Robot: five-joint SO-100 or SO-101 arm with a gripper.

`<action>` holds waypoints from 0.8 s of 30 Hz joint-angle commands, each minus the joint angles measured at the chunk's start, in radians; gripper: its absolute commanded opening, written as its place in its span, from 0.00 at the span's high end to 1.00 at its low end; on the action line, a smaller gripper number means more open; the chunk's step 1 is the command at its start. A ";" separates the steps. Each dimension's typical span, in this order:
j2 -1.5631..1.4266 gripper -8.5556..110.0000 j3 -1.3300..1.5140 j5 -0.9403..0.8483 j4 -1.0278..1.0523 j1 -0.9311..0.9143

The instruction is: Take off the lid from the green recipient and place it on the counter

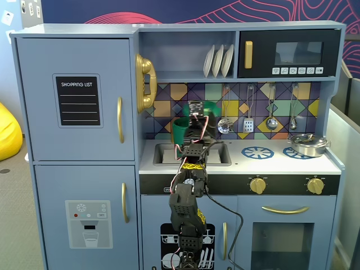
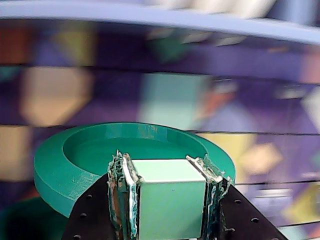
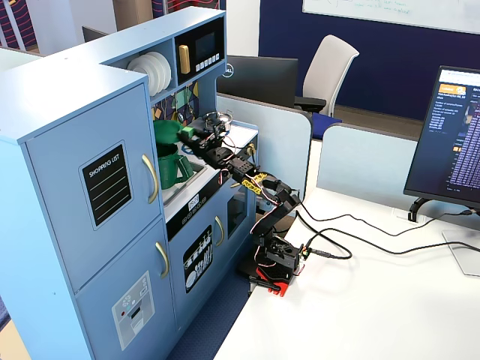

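Lifting done, I judge: left to right in a fixed view, green recipient (image 1: 181,133) stands open while my pincer (image 2: 169,172) clamps the lid's (image 2: 90,155) tab, raised above; placing on the bench (image 1: 281,162) remains

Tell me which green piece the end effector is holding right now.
The lid, the flat rimmed disc, clamped by its tab in the end effector and lifted above the tall open recipient.
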State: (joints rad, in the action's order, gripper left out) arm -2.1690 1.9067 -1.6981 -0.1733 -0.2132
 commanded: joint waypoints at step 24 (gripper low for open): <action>0.187 0.93 0.164 0.037 -0.241 -0.342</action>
State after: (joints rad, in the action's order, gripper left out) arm -1.9880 2.0724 -1.6460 -0.3513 -0.5430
